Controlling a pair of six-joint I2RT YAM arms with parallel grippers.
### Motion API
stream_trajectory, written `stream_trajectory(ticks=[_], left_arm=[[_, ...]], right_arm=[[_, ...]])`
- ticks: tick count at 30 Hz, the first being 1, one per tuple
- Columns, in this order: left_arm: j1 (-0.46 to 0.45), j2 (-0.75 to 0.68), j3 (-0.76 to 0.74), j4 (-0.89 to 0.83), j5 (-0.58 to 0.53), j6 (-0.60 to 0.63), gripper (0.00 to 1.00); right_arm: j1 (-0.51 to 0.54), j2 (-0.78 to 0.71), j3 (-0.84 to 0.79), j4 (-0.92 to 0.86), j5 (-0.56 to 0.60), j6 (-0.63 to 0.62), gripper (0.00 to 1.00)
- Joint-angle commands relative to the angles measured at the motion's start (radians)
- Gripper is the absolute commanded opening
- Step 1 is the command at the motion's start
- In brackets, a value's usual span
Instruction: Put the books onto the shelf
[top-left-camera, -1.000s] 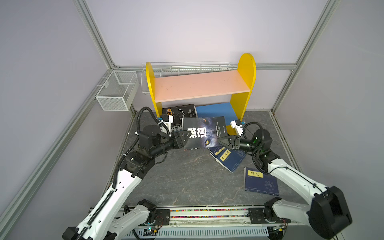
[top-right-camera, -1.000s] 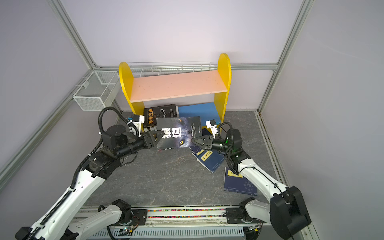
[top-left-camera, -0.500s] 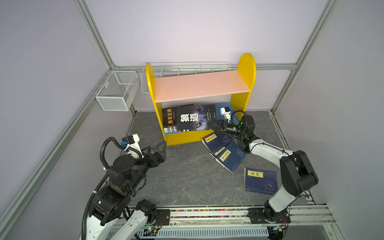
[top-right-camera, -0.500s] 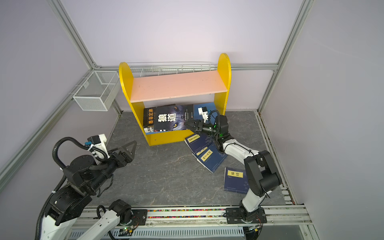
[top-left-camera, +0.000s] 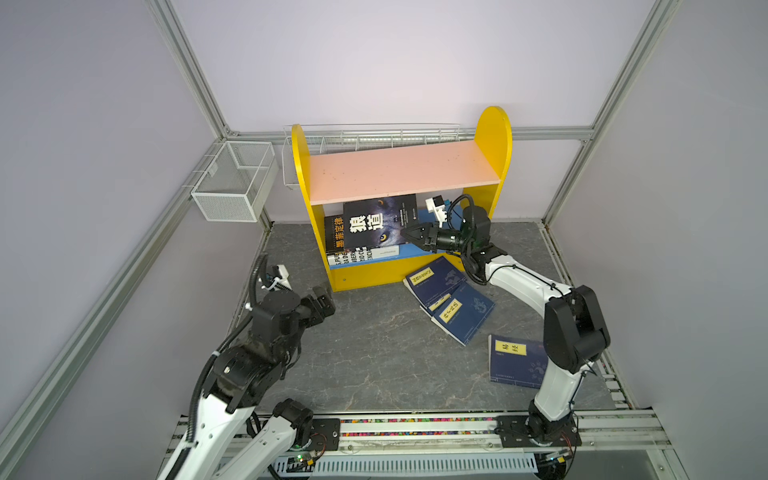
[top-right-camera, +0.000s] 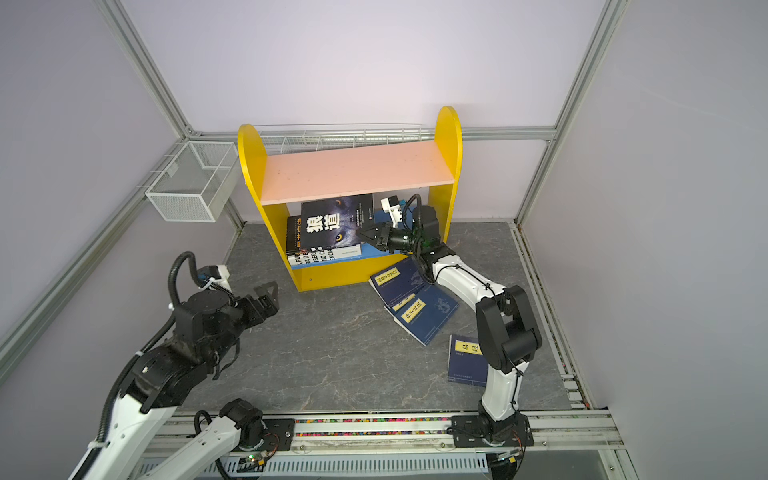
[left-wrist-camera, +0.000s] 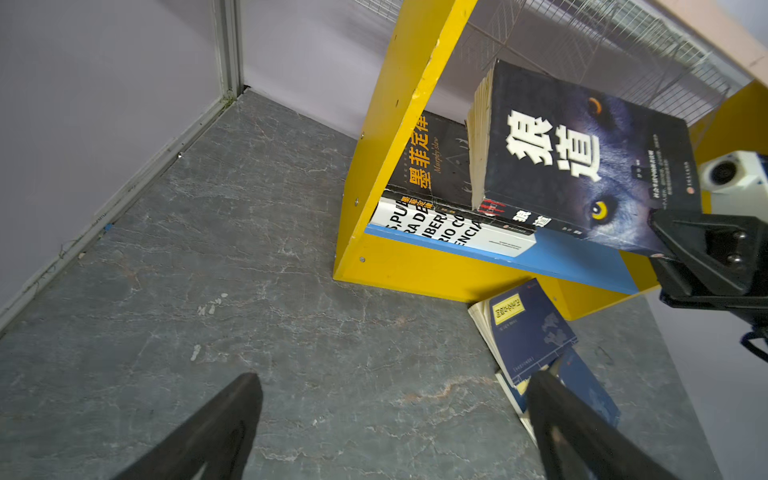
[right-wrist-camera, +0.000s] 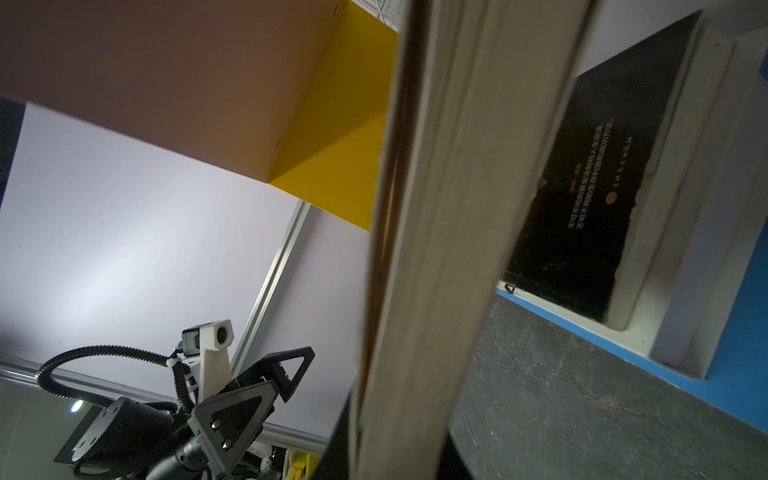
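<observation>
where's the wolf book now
In both top views the wolf book is in the air above the shelf's lower board, held over the white book, its right edge in the right gripper.

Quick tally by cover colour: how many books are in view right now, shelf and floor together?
White: 1, the white book
Black: 2, the wolf-cover book and the orange-titled book
Navy blue: 4, a three-book pile plus a lone navy book
Total: 7

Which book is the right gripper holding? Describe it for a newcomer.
Find the yellow-sided shelf at the back wall; look under its pink board. The book is held tilted there, its corner pinched by the right gripper. Unlike the flat black book and white book by it, its cover shows a yellow wolf eye.
</observation>
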Motion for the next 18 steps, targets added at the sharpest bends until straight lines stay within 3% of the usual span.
stream_trajectory(ticks=[1, 4, 12, 18], left_arm=[[0.008, 0.058, 0.046, 0.078, -0.029, 0.086, 1.00], [0.053, 0.111, 0.056, 0.138, 0.043, 0.110, 0.99], [0.335, 0.209, 0.008, 0.361, 0.414, 0.096, 1.00], [0.364, 0.305, 0.011, 0.449, 0.469, 0.130, 1.00]], right_arm=[[0.009, 0.032, 0.073, 0.009, 0.011, -0.047, 0.08], [0.015, 0.075, 0.128, 0.001, 0.013, -0.044, 0.08], [0.034, 0.172, 0.240, -0.016, 0.020, -0.050, 0.08], [0.044, 0.213, 0.291, -0.038, 0.035, -0.066, 0.08]])
